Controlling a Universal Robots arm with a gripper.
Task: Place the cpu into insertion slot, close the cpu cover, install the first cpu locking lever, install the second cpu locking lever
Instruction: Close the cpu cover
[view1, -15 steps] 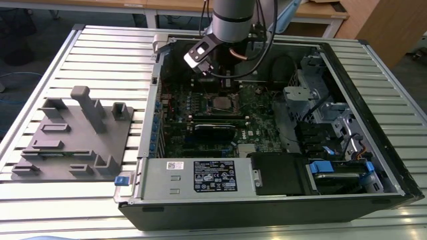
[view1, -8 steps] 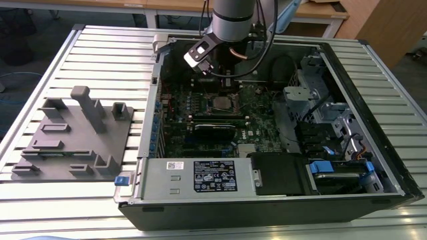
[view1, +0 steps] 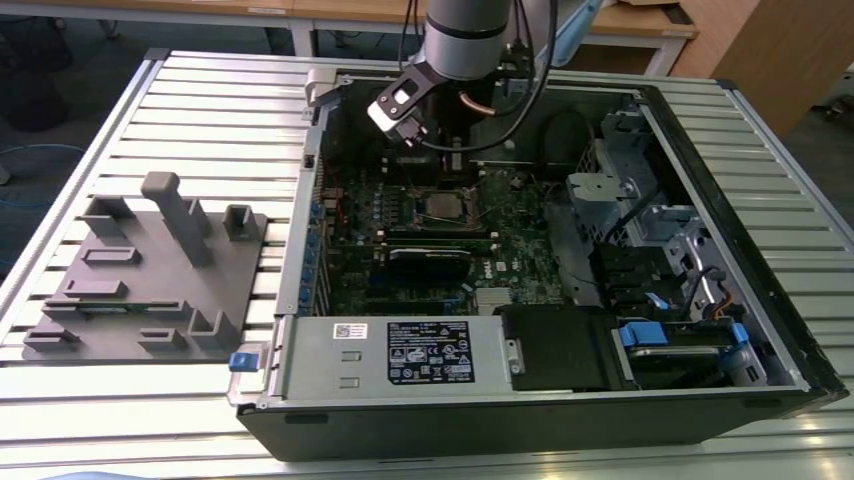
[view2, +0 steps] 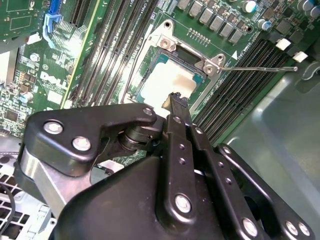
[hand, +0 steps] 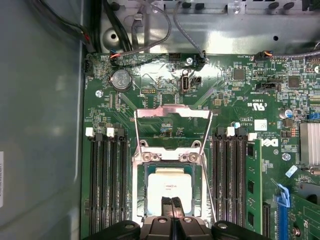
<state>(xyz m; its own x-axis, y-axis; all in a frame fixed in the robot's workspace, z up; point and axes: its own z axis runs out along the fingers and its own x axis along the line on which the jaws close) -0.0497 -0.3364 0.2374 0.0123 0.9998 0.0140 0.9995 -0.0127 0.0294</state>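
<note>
The cpu (hand: 170, 186) lies flat in the insertion slot (hand: 141, 172) on the green motherboard, its pale metal top facing up; it also appears in the second wrist view as the cpu (view2: 167, 82). The cpu cover (hand: 172, 112) is swung open behind the slot, and the board shows through its window. Thin wire locking levers (hand: 209, 165) stand free on either side, one lever (view2: 260, 68) reaching out over the memory slots. My gripper (hand: 172, 205) hovers just over the cpu's near edge, shut with nothing between the fingers. In the exterior view the gripper (view1: 450, 160) hangs above the slot (view1: 447, 207).
The open computer case (view1: 747, 130) lies on a slatted metal table (view1: 200, 110). Long black memory slots (hand: 107, 185) flank the socket. Cables (hand: 150, 35) run along the case wall behind the board. A grey fixture block (view1: 147, 270) sits at the exterior view's left, a power supply (view1: 400, 355) at the front.
</note>
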